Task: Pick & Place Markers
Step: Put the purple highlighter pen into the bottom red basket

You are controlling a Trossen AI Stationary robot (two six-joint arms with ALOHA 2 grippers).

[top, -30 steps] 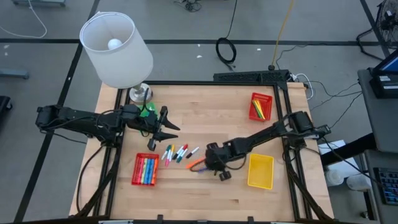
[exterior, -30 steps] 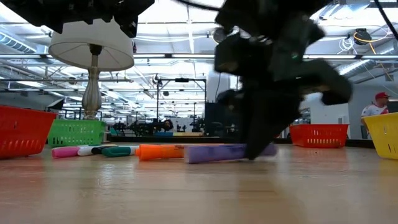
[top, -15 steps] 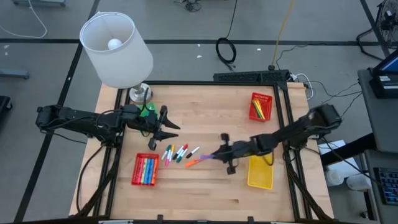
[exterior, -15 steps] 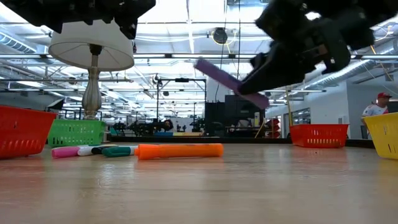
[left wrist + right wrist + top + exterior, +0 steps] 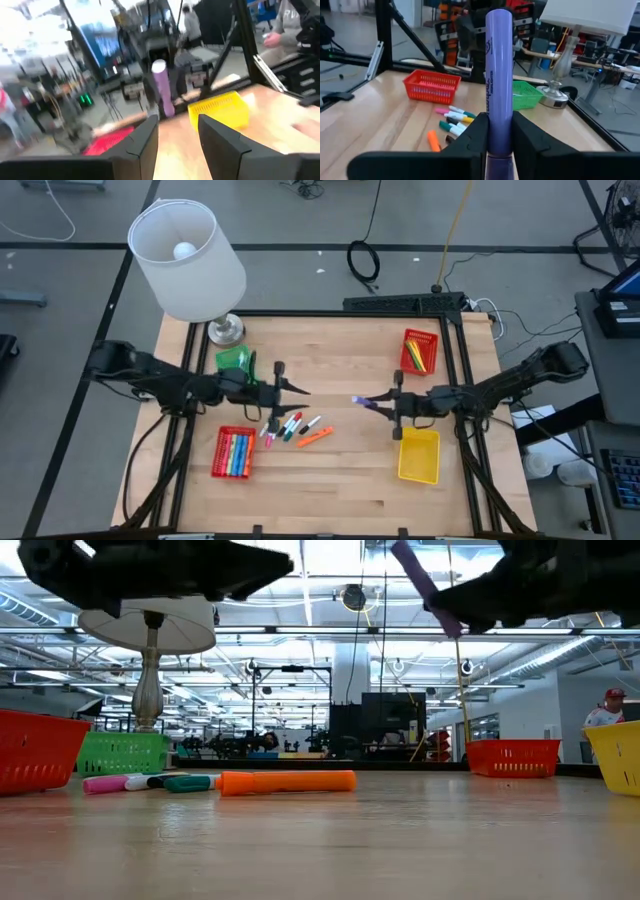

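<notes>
The right pincer (image 5: 371, 403) has the purple marker (image 5: 361, 401) clamped and has carried it off the worktop, where a second ago it lay beside the orange marker (image 5: 314, 438). Now it hangs in the air, well clear of the orange marker and just off the yellow basket's (image 5: 418, 456) far corner. The right arm has pulled back and straightened out. The left pincer (image 5: 291, 390) has moved too, sliding away from the green basket (image 5: 234, 361) to hover over the far ends of the loose markers (image 5: 284, 426), jaws apart and empty.
</notes>
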